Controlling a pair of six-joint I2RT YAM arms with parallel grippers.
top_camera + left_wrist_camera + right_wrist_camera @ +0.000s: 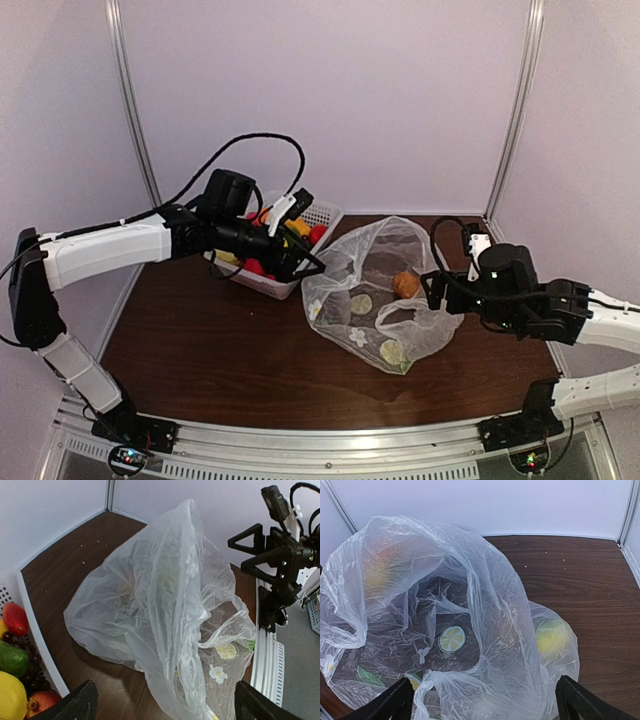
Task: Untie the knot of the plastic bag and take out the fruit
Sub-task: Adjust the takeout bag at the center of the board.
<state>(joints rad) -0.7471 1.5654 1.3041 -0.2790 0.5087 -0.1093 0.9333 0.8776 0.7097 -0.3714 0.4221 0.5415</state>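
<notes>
Sagging in the middle of the dark wooden surface (200, 350), the thin, crinkly plastic bag (375, 300), printed with lime slices, shows no knot that can be made out and holds a brownish-orange fruit (405, 285) and a round yellow-green fruit (551, 635). Emptying looks the step in hand: the right tool (432, 290), jaws spread and empty at the bag's edge, must reach through the limp film's mouth, while the left tool (305, 262), equally open, hovers by the white lattice basket (330, 212).

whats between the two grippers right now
The plastic bag, crumpled on the table with fruit inside, fills the stretch between the left gripper and the right gripper. The top view shows it.
</notes>
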